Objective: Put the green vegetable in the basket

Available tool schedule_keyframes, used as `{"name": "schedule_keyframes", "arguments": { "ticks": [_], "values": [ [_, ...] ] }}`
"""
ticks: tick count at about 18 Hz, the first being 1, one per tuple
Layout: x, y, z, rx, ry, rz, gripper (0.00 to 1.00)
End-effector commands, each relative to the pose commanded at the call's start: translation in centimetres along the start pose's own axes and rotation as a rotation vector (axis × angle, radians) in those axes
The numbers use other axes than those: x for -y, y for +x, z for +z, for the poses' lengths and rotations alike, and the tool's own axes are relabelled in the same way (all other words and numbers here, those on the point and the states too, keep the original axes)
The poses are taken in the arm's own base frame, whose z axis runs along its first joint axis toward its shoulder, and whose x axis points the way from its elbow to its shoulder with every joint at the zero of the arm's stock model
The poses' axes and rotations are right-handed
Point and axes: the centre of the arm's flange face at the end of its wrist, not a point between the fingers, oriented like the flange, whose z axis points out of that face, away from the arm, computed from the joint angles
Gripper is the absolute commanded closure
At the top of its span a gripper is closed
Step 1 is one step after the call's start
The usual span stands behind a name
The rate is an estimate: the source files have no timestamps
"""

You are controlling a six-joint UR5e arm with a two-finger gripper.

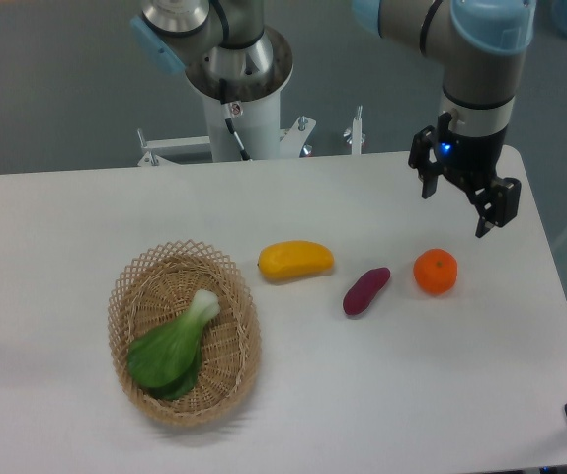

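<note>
The green vegetable (173,346) lies inside the oval wicker basket (137,281) at the front left of the table, leaves toward the front, pale stem pointing up and right. My gripper (455,209) hangs above the right side of the table, far from the basket, high above the orange. Its fingers are spread apart and hold nothing.
A yellow oblong fruit (295,260), a small purple sweet potato (365,290) and an orange (435,271) lie in a row right of the basket. The robot's base (236,109) stands behind the table's far edge. The table's right edge is near the orange.
</note>
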Motion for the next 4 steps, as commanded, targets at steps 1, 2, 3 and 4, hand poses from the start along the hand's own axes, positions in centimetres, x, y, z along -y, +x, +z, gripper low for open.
{"name": "schedule_keyframes", "arguments": {
  "ticks": [1,2,3,4],
  "values": [
    [0.01,0.02,-0.1,0.002,0.0,0.0,0.0],
    [0.01,0.02,-0.1,0.002,0.0,0.0,0.0],
    [0.0,0.0,0.0,0.0,0.0,0.0,0.0],
    [-0.03,-0.01,-0.02,0.001,-0.003,0.0,0.0]
  ]
}}
